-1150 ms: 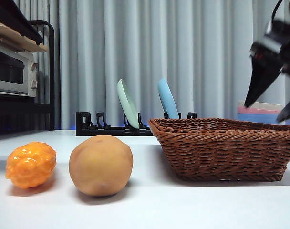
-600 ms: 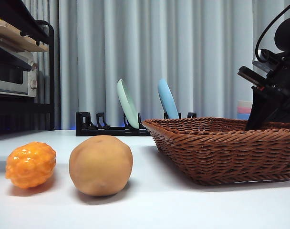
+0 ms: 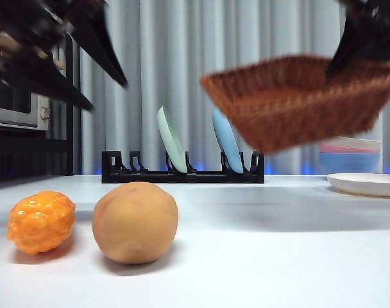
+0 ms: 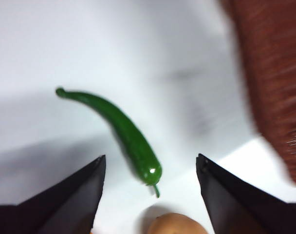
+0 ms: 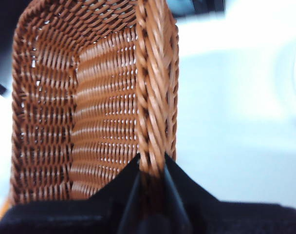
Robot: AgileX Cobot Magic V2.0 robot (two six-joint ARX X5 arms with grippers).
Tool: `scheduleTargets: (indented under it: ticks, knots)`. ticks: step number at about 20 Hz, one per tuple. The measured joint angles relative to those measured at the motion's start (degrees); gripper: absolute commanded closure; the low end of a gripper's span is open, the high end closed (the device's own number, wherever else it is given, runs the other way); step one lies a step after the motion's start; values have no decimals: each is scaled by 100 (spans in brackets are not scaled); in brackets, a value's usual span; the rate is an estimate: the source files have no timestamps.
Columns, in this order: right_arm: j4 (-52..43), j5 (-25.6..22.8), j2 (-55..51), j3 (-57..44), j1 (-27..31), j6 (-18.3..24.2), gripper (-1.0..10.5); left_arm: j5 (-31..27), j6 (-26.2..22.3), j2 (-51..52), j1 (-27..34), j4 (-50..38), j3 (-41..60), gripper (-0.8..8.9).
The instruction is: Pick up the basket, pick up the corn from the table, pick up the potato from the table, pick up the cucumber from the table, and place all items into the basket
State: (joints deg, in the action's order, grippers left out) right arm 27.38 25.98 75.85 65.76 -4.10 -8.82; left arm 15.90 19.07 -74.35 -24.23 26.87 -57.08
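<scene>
The brown wicker basket (image 3: 297, 102) hangs tilted in the air at the upper right, and my right gripper (image 5: 151, 168) is shut on its rim (image 5: 155, 97). The orange bumpy corn (image 3: 41, 221) and the tan potato (image 3: 135, 222) rest on the white table at the front left. My left gripper (image 4: 150, 168) is open, high above them at the upper left (image 3: 86, 61). Below it, in the left wrist view, lies the long green cucumber (image 4: 122, 129), with the potato's top (image 4: 175, 224) beside its stem end and the basket (image 4: 274, 83) to one side.
A black dish rack (image 3: 182, 173) holding a green plate (image 3: 171, 139) and a blue plate (image 3: 225, 138) stands at the back. A white plate (image 3: 365, 184) and stacked bowls (image 3: 349, 147) sit at the right. A toaster oven on a shelf (image 3: 15, 96) is at the far left.
The right gripper has closed on the basket's rim and lifted the basket off the table, uncovering the white plate. The left arm has come into view at the upper left.
</scene>
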Motion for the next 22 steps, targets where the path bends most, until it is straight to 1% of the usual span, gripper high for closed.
scheduleTargets:
  ticks: [3, 6, 9, 11, 16, 17, 19, 20, 22]
  knots:
    - [22, 4, -350, 221, 26, -68, 963, -452, -9, -1110, -415, 337, -684, 499]
    - [173, 20, -592, 271, 87, -85, 963, -820, -46, -1950, -664, 656, -1255, 499]
    - [302, 22, -750, 271, 273, -85, 963, -892, -50, -2616, -745, 699, -1379, 499]
    - [323, 17, -769, 271, 376, -85, 963, -903, -46, -2894, -763, 654, -1375, 499]
    - [426, 17, -769, 271, 520, -85, 963, -977, 7, -3038, -866, 28, -1375, 505]
    - [428, 15, -769, 271, 520, -85, 963, -977, 7, -3064, -870, 33, -1375, 555]
    - [428, 17, -769, 271, 520, -85, 963, -977, -17, -3097, -868, 39, -1375, 773]
    - [428, 17, -769, 271, 520, -85, 963, -979, -87, -3097, -868, 37, -1375, 827]
    - [428, 17, -769, 271, 520, -85, 963, -977, -280, -3097, -868, 37, -1375, 822]
